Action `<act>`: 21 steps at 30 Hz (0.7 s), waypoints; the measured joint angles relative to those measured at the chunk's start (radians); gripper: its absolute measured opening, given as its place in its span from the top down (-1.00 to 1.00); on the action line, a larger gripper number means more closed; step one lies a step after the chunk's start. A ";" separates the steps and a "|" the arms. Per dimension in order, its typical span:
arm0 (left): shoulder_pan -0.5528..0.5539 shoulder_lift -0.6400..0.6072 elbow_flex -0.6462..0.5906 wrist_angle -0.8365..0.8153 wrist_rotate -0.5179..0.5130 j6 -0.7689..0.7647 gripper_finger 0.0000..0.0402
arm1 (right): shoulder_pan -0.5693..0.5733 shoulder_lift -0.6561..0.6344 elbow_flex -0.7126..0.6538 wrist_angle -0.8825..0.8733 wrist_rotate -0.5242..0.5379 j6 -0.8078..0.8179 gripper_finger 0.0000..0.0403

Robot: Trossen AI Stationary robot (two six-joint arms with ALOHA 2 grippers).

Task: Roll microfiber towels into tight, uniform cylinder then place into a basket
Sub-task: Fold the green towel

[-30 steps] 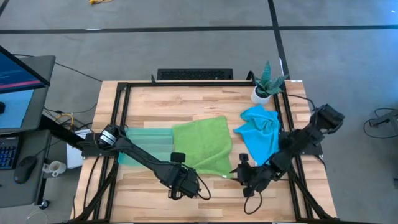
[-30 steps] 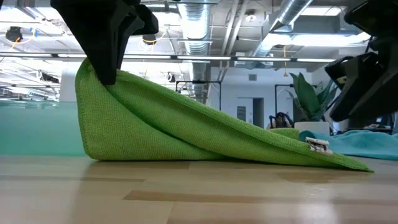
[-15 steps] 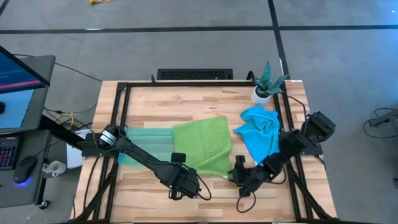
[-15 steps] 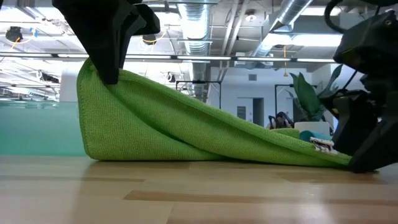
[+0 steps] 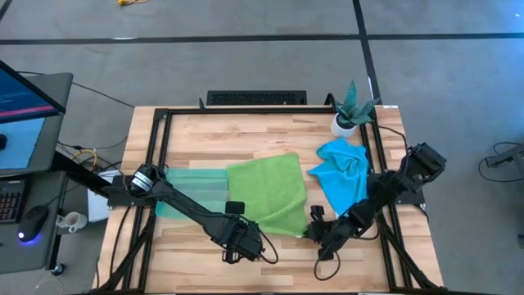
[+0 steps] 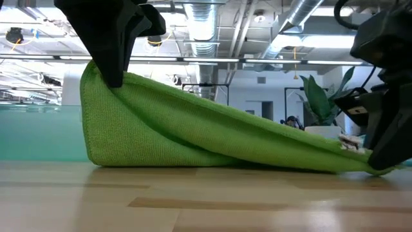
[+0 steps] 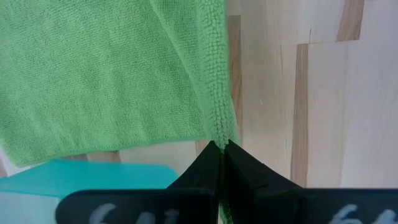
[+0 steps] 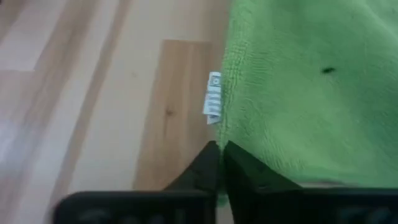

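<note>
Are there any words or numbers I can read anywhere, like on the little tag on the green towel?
White tag on the lime green towel: print is there, but too blurred to read.
Pale marks on the left gripper body, bottom of the left wrist view: cut off and blurred, not readable.
Monitor beside the table: nothing readable.
No other text shows.

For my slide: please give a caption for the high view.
Both grippers, left gripper and right gripper, pinch the green towel's near corners.

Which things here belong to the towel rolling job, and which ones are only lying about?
Job:
- green towel, pinched by left gripper and right gripper
- blue towel
- basket

Lying about:
- potted plant
- keyboard
</note>
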 joint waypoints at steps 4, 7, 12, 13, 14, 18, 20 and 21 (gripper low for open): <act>0.001 0.000 0.000 0.001 0.000 0.010 1.00 | 0.014 -0.034 0.000 -0.049 0.004 0.025 0.94; 0.001 0.000 0.000 0.003 0.000 0.027 1.00 | 0.028 -0.071 0.000 -0.064 0.008 0.047 0.90; 0.001 0.000 0.000 0.007 0.000 0.059 1.00 | 0.065 -0.135 0.044 -0.172 0.014 0.085 0.97; 0.001 0.000 0.000 0.009 0.001 0.063 1.00 | 0.075 -0.144 0.060 -0.197 0.014 0.095 0.97; 0.001 0.000 0.000 0.014 0.008 0.063 1.00 | 0.084 -0.152 0.076 -0.225 0.014 0.106 0.96; -0.006 0.000 0.001 0.030 0.042 0.111 1.00 | 0.121 -0.159 0.165 -0.348 0.015 0.148 0.96; -0.012 0.000 0.001 0.032 0.049 0.131 1.00 | 0.140 -0.156 0.218 -0.411 0.018 0.163 0.98; -0.014 0.000 0.001 0.032 0.051 0.133 1.00 | 0.151 -0.150 0.244 -0.441 0.018 0.170 0.98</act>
